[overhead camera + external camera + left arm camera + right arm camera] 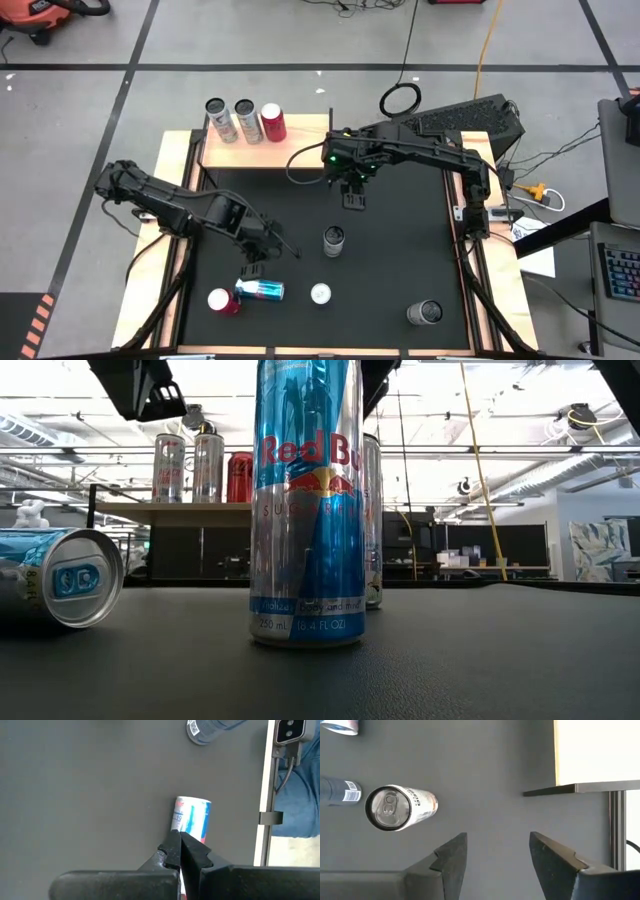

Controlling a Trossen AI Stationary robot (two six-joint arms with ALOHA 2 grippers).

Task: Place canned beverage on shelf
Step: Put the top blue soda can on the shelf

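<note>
Only the high view shows the shelf [290, 150] top whole — pale wood, 3 cans [243, 121] at its left end. Right gripper [354, 196] hovers empty, half-open; left gripper [268, 245] shut, empty.

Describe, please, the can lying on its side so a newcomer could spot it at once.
Start at the black mat and go to its front left corner, away from the wooden shelf. There a blue and silver can lies beside a red can. It is the only can tipped over; every other one stands upright.
</note>
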